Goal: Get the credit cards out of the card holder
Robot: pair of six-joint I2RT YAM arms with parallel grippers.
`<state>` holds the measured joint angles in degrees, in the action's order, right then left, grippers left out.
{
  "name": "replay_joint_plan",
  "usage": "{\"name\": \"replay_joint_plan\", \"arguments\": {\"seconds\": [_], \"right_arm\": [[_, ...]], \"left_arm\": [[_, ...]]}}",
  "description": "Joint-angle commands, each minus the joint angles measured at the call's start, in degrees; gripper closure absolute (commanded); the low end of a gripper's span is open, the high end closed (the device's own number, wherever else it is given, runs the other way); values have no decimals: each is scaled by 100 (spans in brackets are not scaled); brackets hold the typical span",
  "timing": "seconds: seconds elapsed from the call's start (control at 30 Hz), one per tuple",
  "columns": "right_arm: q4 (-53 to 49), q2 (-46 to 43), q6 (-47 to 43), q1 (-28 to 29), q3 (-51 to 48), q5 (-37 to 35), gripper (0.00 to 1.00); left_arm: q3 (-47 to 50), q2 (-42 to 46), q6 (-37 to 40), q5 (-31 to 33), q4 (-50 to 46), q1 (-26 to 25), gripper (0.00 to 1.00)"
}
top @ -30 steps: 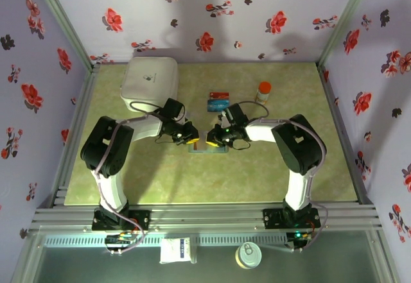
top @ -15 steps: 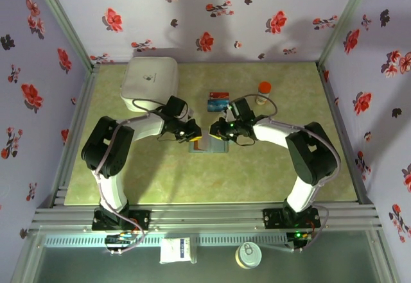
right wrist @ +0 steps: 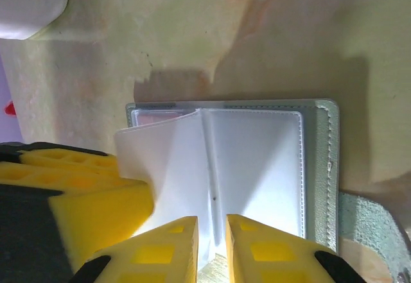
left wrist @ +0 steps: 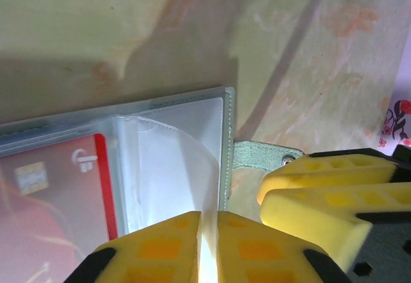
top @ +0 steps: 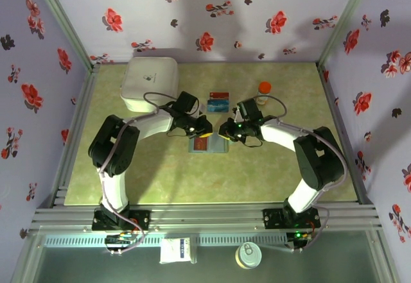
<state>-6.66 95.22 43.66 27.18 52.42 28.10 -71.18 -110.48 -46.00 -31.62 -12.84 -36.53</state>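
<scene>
- The left gripper (left wrist: 209,244) is nearly closed, its yellow pads pinching a clear sleeve of the card holder (top: 217,147) at the bottom middle of the left wrist view.
- The holder lies open on the counter (top: 160,174) right under that gripper. A red card (left wrist: 58,193) sits in a pocket at lower left, and the strap (left wrist: 263,154) sticks out to the right.
- The right gripper (right wrist: 212,248) is open slightly wider, with a clear sleeve running down between its pads.
- From above, the two grippers meet tip to tip over the holder's upper edge, at frame centre.
- Compared with a second ago, both grippers have shifted up and right in the frame, and the right arm's elbow has swung further right.
- Above the grippers, a blue card (top: 218,106) and a second red card (top: 219,95) lie loose, near the holder but apart from it.
- A small bottle (top: 263,90) stands to the right, and a white box (top: 149,77) sits at upper left.
</scene>
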Motion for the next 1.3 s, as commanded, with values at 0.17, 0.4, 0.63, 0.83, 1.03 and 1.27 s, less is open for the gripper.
{"name": "replay_joint_plan", "arguments": {"seconds": [0.17,0.4,0.63,0.83,1.03,1.27], "right_arm": [[-553,-518,-259,-90,-110,-493,79],[-635,-592,-220,-90,-101,-529,75],[-589,-507,-136,-44,-43,-472,74],[-673,-498,-136,20,52,-511,71],[-754,-551,-143,68,75,-564,70],[-775,-492,-118,194,109,-584,70]], "left_arm": [[-377,-449,2,-248,-36,-181,78],[-373,-395,81,-249,-51,-157,72],[-283,-228,140,-250,-22,-47,66],[-373,-179,196,-312,-19,-29,63],[-428,-218,203,-361,10,-29,61],[-431,-184,303,-274,-90,-15,61]]}}
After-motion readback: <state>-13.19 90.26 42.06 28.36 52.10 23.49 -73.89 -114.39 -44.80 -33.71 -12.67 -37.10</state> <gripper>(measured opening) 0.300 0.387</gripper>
